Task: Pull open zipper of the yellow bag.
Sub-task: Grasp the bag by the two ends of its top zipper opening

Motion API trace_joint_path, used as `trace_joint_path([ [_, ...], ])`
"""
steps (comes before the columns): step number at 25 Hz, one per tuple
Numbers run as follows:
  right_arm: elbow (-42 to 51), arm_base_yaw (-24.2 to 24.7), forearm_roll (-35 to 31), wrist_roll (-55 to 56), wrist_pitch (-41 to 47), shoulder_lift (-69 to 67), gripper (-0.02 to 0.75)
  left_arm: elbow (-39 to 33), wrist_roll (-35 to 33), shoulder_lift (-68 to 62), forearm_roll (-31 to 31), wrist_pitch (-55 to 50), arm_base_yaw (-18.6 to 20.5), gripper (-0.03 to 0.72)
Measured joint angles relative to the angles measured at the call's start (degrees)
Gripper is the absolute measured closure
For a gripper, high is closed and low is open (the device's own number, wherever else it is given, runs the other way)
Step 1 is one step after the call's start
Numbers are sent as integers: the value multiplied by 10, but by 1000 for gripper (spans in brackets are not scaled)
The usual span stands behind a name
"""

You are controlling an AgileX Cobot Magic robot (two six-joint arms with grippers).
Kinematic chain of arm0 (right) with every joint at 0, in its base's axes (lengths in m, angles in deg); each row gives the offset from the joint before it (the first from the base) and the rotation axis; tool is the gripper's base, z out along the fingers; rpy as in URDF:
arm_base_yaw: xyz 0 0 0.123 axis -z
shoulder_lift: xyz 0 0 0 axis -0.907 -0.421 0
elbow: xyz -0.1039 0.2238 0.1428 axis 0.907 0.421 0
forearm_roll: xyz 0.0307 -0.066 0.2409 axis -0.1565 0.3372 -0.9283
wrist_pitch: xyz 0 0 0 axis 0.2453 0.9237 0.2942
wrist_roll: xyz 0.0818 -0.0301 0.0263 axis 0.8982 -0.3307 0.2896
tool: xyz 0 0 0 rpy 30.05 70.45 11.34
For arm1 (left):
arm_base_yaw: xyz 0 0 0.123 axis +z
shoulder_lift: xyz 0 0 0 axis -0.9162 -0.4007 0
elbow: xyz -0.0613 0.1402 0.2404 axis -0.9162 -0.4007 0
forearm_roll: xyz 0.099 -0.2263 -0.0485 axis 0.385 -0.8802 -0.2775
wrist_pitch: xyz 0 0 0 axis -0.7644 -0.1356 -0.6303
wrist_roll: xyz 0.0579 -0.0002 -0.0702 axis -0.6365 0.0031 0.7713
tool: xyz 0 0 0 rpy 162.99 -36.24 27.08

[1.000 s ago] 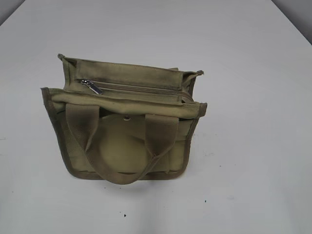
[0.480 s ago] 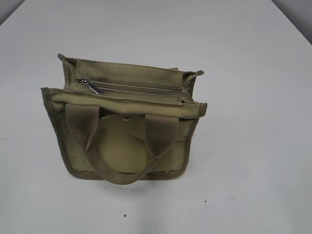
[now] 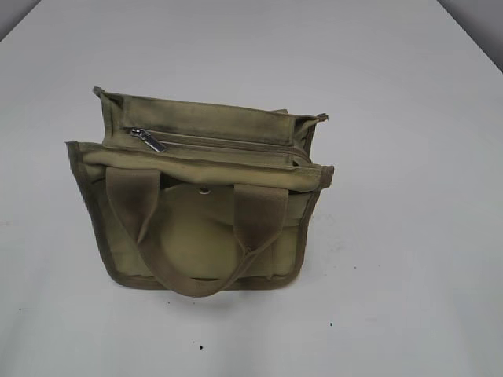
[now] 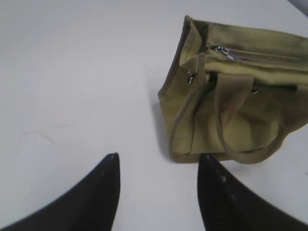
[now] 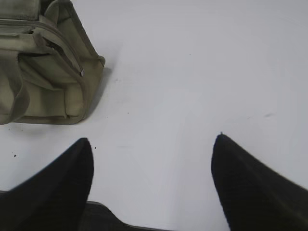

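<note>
The yellow bag (image 3: 200, 196) stands upright in the middle of the white table, its webbing handles hanging down the front. Its zipper (image 3: 224, 141) runs along the top and looks closed, with the silver pull tab (image 3: 148, 139) at the left end. In the left wrist view the bag (image 4: 231, 96) sits up and to the right of my left gripper (image 4: 158, 156), which is open and holds nothing. In the right wrist view the bag's end (image 5: 48, 72) lies at the upper left, apart from my open, empty right gripper (image 5: 153, 139). Neither gripper shows in the exterior view.
The white table (image 3: 409, 259) spreads all round the bag. A small silver snap (image 3: 205, 189) sits on the bag's front, between the handles. Dark floor shows at the far corners (image 3: 483, 16).
</note>
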Motion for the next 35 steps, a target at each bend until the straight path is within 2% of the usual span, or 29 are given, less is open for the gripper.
trace_joint_path([
  [7, -28, -1, -12, -32, -76, -109, 145, 4, 0, -85, -84, 120, -4, 288],
  [9, -28, -14, -27, -44, -111, -148, 157, 4, -5, -118, -116, 150, -4, 288],
  [13, -29, -57, -57, -97, -166, -233, 209, 9, -66, -203, -192, 186, -15, 288],
  [17, -47, -86, -87, -144, -176, -335, 227, 31, -124, -320, -253, 193, -41, 288],
  [25, -142, -134, -131, -233, -179, -553, 228, 125, -147, -586, -286, 196, -92, 288],
  [35, -264, -251, -147, -309, -268, -743, 229, 281, -148, -811, -303, 231, -150, 288],
])
